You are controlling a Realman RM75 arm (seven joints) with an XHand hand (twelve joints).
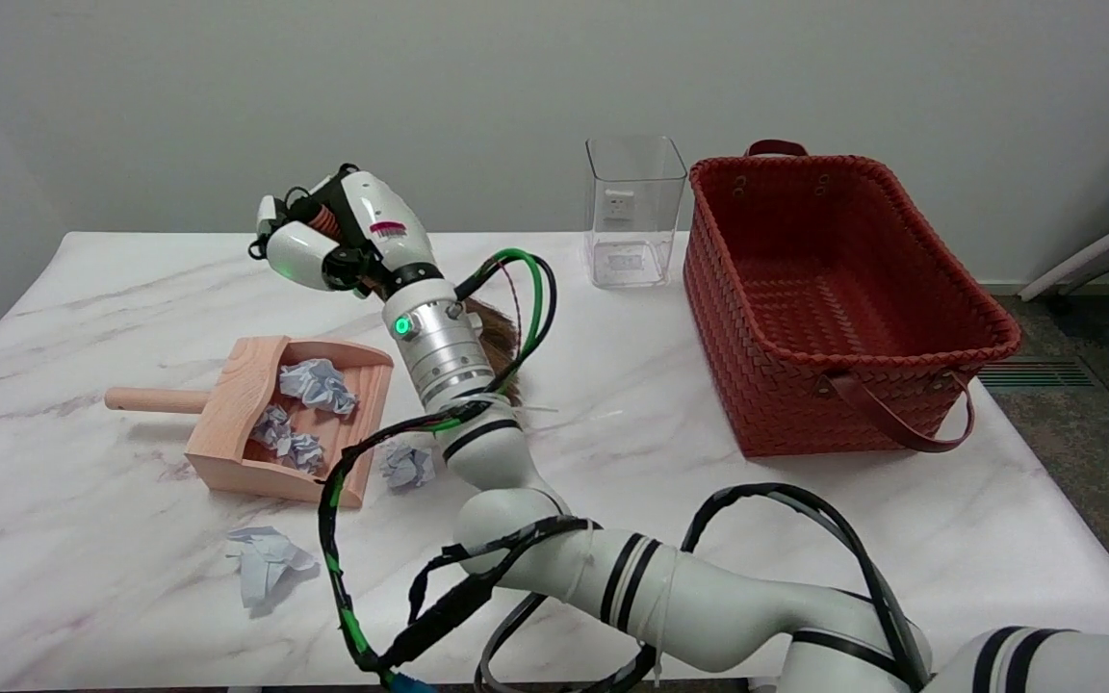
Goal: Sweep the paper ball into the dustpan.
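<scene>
A wooden dustpan lies left of centre, its mouth facing right, with several crumpled paper balls inside. One small paper ball sits on the table just off the pan's front right corner. My right hand is raised above and behind the pan and grips the orange handle of a brush. The brush's brown bristles show behind my forearm, right of the pan and farther back than the loose ball. The forearm hides most of the brush.
A flatter crumpled paper lies near the table's front edge, below the pan. A clear square container stands at the back. A red woven basket fills the right side. My arm's cables loop over the table's middle.
</scene>
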